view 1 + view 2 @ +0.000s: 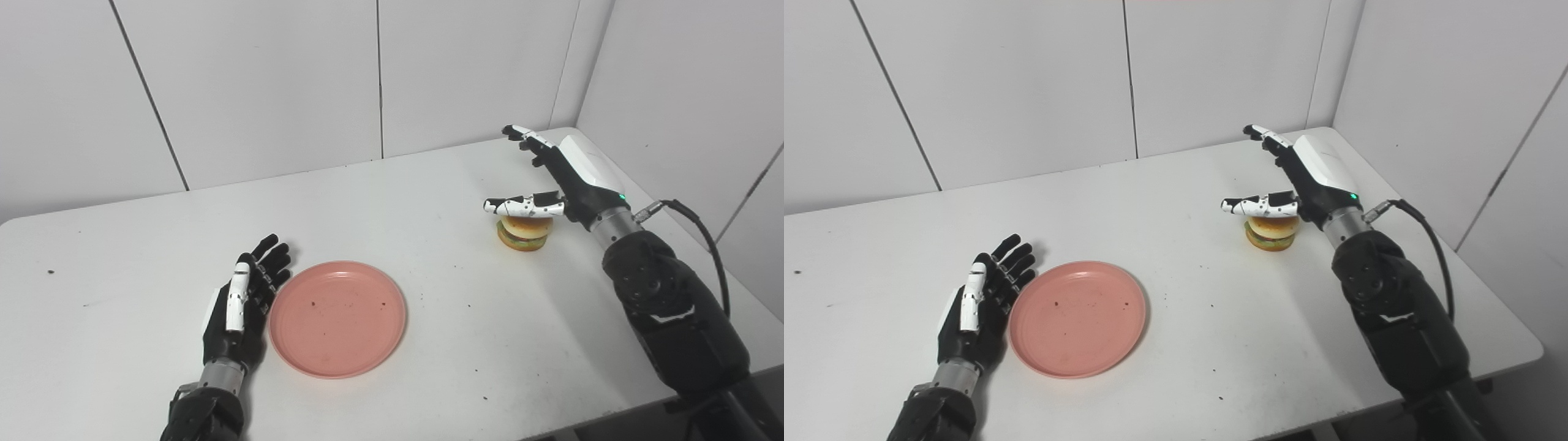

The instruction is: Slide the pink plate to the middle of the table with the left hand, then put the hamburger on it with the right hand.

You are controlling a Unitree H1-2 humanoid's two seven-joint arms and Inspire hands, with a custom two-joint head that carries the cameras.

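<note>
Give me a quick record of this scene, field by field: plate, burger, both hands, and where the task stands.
pink plate: empty, flat on the white table, left of centre
hamburger: on the table, far right, apart from the plate
left hand: open, at the plate's left edge; contact unclear
right hand: open, above the hamburger, thumb over the bun, not gripping it
task stage: hamburger not yet on the plate

Plate (337, 318) left of hamburger (523, 233) on table (429, 184)
</note>
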